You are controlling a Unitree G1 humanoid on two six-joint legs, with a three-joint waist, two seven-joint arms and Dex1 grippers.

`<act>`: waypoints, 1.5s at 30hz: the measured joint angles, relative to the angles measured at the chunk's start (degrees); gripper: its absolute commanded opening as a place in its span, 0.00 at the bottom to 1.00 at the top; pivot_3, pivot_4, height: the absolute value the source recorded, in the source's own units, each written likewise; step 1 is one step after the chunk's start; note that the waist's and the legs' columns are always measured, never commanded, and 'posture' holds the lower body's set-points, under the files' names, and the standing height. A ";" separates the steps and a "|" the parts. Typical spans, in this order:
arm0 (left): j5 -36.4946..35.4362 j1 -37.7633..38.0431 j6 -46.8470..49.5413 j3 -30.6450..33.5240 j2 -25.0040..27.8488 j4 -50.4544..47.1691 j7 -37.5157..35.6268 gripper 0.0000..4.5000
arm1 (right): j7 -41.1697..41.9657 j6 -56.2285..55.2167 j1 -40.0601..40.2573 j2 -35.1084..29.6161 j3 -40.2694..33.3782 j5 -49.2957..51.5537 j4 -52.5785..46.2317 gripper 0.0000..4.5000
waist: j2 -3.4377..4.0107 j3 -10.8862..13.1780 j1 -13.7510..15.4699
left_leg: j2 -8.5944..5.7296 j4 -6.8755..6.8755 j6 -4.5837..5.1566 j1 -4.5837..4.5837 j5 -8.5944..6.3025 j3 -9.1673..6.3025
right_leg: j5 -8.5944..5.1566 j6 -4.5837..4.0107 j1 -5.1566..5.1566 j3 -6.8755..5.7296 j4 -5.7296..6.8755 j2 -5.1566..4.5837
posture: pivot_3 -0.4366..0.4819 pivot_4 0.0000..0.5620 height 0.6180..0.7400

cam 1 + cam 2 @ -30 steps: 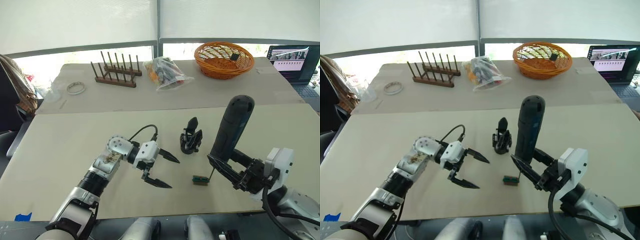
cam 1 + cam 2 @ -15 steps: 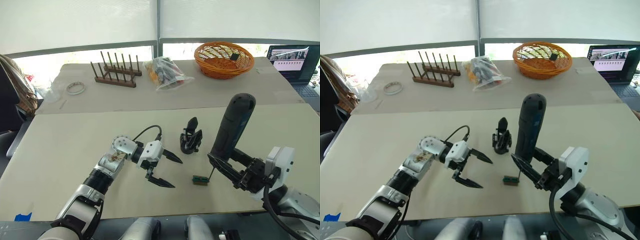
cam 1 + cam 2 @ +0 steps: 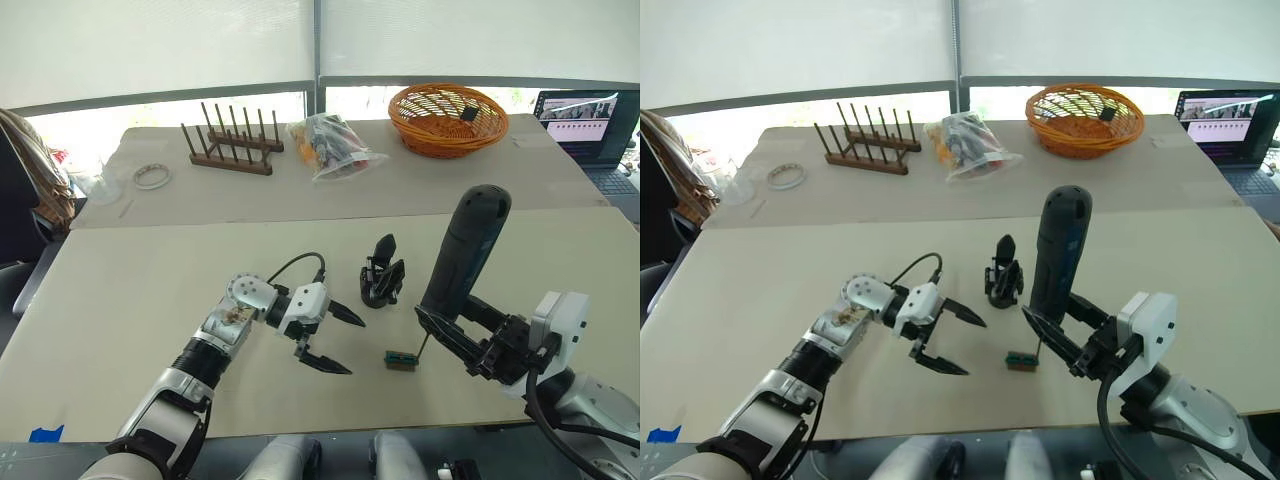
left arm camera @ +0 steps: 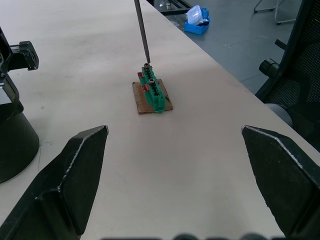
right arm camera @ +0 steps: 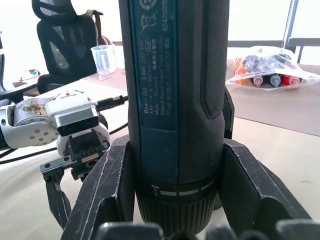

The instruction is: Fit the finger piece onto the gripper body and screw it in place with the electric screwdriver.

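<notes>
Right gripper [image 3: 455, 335] has its jaws clamped around the lower barrel of the electric screwdriver [image 3: 462, 257], holding it upright so the thin bit points straight down. Makes sense – the bit tip is sitting right on a screw head in the little green screw holder [image 4: 151, 91], my guess is it's picking up a screw before going anywhere near the assembly

Left gripper [image 3: 336, 340] is jaws wide apart, nothing in them, hovering low over the table [image 3: 150, 290] and aimed at that green holder. Looks like it's parked there ready to steady or grab something, but it isn't touching anything

Taking the green holder as the reference – the gripper body [image 3: 382, 276] stands just behind it, a bit toward the left gripper's side, upright on its round base with a black pointed finger sticking up. Can't tell whether that's the finger piece already seated or not; I don't spot a loose one lying on the table
</notes>
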 measured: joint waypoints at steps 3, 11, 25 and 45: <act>0.14 -0.03 -0.78 0.00 -0.44 0.12 0.21 1.00 | -0.03 0.00 -0.17 0.00 0.11 0.00 0.01 0.43 | 0.00 0.00 -0.01 | 0.00 0.00 0.00 0.00 0.00 0.00 | 0.00 0.00 0.00 0.00 0.00 0.00 | 0.48 0.27 1.00; 0.17 -0.08 -0.86 0.00 -0.56 0.13 0.39 1.00 | -0.05 0.00 -0.58 -0.06 0.52 -0.01 0.19 0.43 | 0.00 0.00 0.00 | 0.00 0.00 0.00 -0.01 0.00 0.00 | 0.00 0.00 0.00 0.00 0.00 0.00 | 0.48 0.27 1.00; 0.41 -0.23 -0.92 0.00 -0.59 0.13 0.87 1.00 | -0.07 0.01 -0.56 -1.06 0.59 0.21 0.47 0.43 | 0.00 0.00 -0.01 | 0.00 0.00 0.00 -0.01 0.00 0.00 | 0.00 0.00 0.00 0.00 0.00 0.00 | 0.48 0.27 1.00; 0.47 -0.23 -0.85 -0.12 -0.58 0.00 0.76 1.00 | -0.18 0.01 -0.81 -1.18 1.82 0.44 1.62 0.43 | 0.00 0.00 -0.01 | 0.00 0.00 0.00 -0.01 0.00 0.00 | 0.00 0.00 0.00 0.00 0.00 0.00 | 0.48 0.27 1.00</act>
